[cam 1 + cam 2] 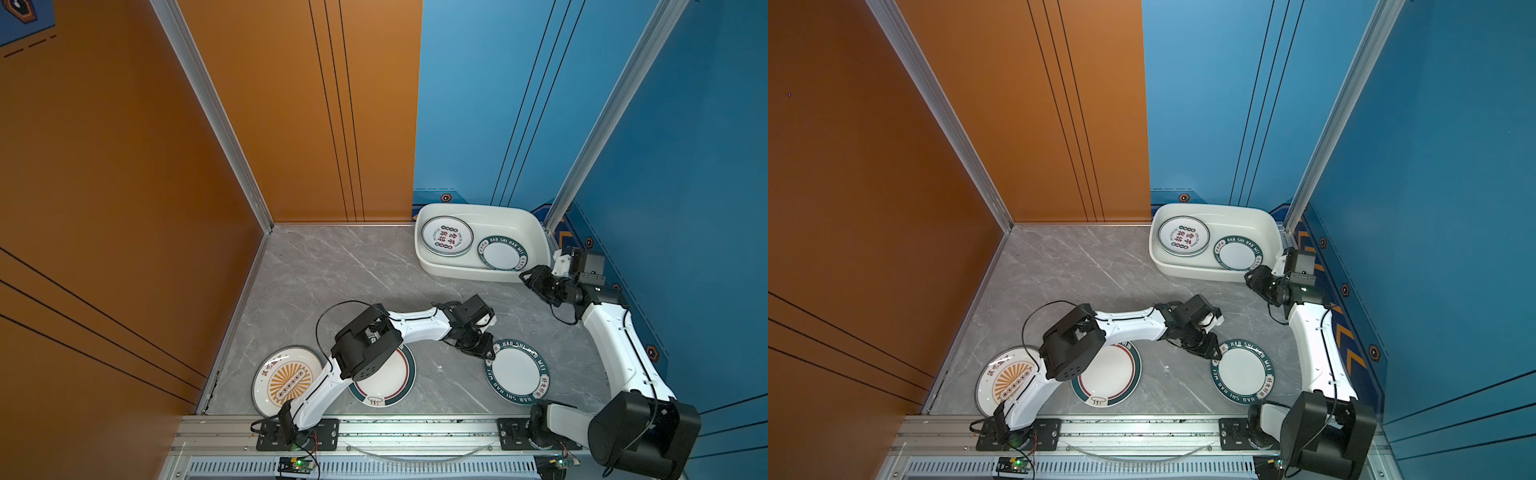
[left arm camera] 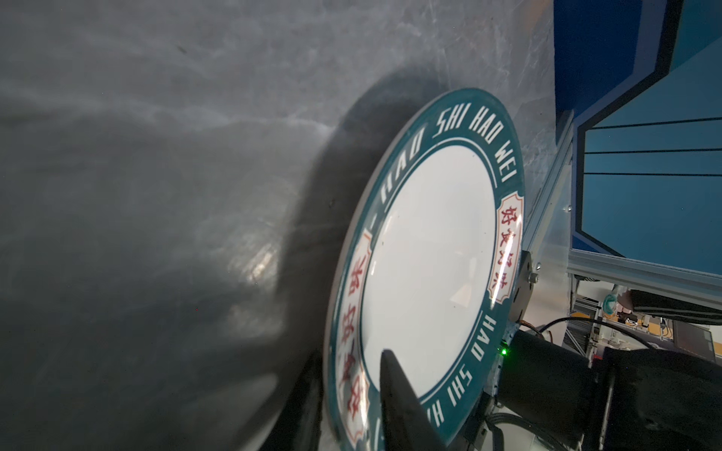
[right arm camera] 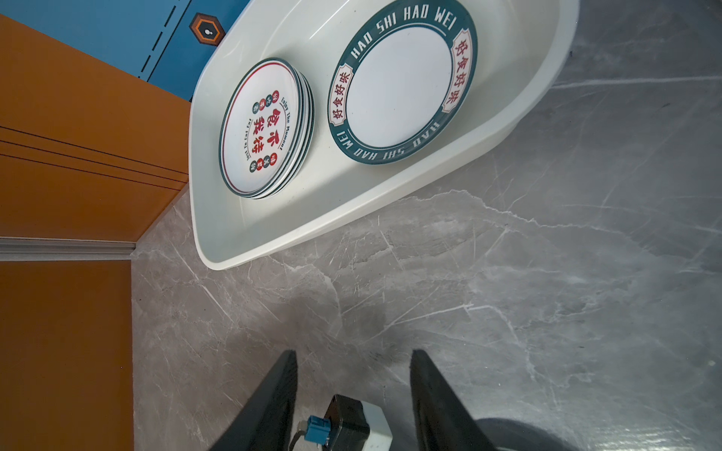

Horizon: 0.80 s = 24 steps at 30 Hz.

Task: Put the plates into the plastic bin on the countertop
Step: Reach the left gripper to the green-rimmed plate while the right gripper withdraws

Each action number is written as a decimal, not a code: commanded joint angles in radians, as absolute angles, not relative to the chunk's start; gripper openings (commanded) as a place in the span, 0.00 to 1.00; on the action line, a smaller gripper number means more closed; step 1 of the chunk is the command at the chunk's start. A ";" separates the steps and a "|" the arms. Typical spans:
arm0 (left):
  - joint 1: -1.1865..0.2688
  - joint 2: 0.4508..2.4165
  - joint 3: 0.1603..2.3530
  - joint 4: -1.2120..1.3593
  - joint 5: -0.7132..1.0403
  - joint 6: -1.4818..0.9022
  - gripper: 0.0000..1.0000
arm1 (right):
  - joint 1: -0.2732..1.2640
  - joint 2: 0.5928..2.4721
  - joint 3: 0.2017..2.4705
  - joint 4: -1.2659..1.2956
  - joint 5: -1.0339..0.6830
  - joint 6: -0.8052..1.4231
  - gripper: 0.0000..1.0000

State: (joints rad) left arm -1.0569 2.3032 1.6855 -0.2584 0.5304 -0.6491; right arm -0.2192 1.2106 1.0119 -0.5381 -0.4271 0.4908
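A white plate with a dark-green lettered rim [image 1: 517,372] [image 2: 426,254] lies on the grey countertop [image 1: 332,282]. My left gripper [image 1: 488,355] [image 2: 347,375] is closing on its near-left rim, one finger on top and one beneath. The white plastic bin [image 1: 465,272] [image 3: 312,230] at the back right holds a stack of red-character plates [image 1: 446,236] [image 3: 265,129] and a green-rimmed plate [image 1: 501,253] [image 3: 402,82]. My right gripper [image 1: 524,277] [image 3: 353,353] hangs open and empty over the countertop by the bin's front right corner.
An orange-sunburst plate [image 1: 286,380] lies at the front left. Beside it, a plate with green and red rim rings [image 1: 384,384] is partly covered by the left arm. Orange and blue walls close in the left, back and right. A metal rail [image 1: 415,428] runs along the front.
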 commanded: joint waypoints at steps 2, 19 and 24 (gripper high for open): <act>-1.063 2.355 1.705 -0.291 0.538 -0.644 0.22 | -0.228 1.187 1.001 -0.525 -0.443 0.497 0.50; -1.002 2.321 1.666 -0.258 0.557 -0.659 0.00 | -0.230 1.175 0.983 -0.526 -0.444 0.486 0.50; -0.937 2.209 1.542 -0.200 0.570 -0.674 0.00 | -0.230 1.178 0.965 -0.458 -0.525 0.500 0.52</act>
